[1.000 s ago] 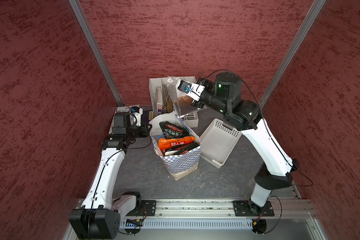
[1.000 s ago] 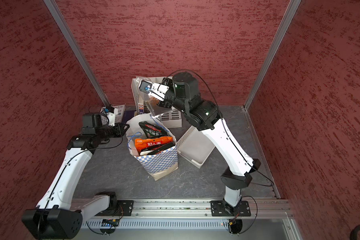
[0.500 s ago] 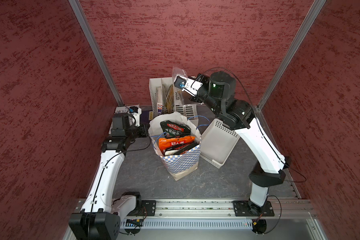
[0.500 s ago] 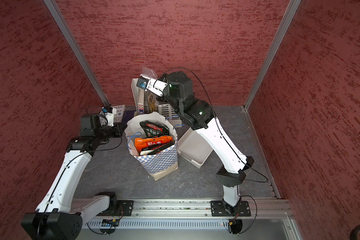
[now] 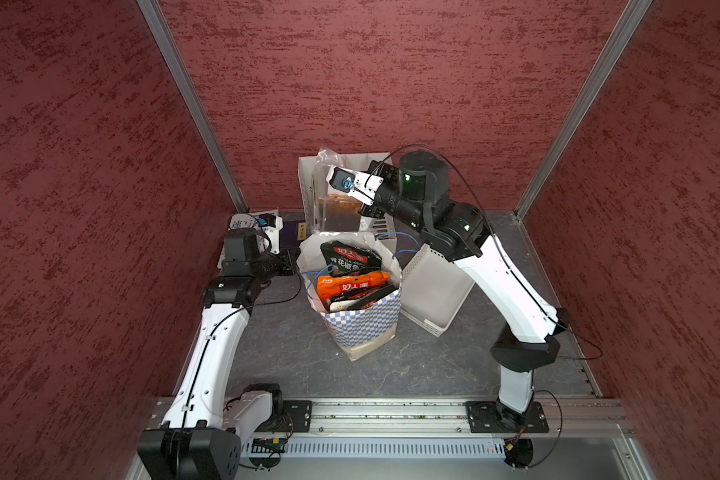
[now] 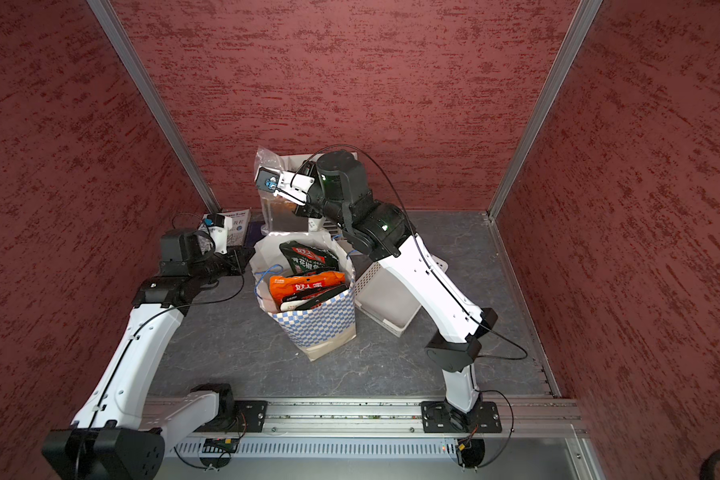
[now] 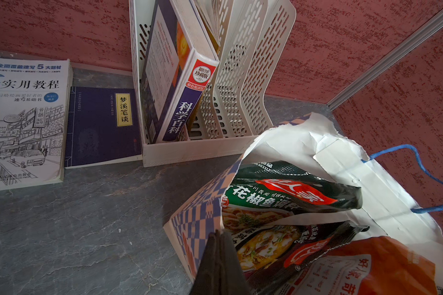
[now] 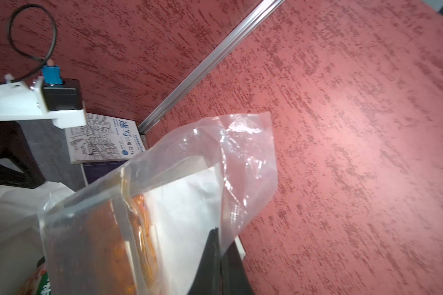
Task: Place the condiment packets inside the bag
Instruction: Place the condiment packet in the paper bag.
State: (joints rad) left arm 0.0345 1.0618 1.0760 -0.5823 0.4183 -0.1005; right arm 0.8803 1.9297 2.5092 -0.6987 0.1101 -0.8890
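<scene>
The bag [image 5: 362, 328] [image 6: 316, 324] stands upright mid-table, white paper with a blue checked band. A black-green condiment packet [image 5: 350, 255] and an orange one [image 5: 352, 284] stick out of its mouth. My left gripper [image 7: 219, 233] is shut on the bag's checked rim at its left side. My right gripper [image 8: 219, 233] is shut on the top corner of a clear plastic packet [image 8: 164, 204] with orange contents. That packet [image 5: 329, 203] [image 6: 277, 208] hangs in the air just behind the bag's mouth.
A white slotted file rack [image 7: 241, 76] with upright books stands against the back wall behind the bag. Two books [image 7: 23, 115] [image 7: 100, 125] lie flat at the back left. A white perforated basket [image 5: 437, 291] leans by the bag's right side.
The right gripper has carried the clear packet leftward, from over the file rack towards the bag's back edge. The left jaws have closed on the bag's rim.
</scene>
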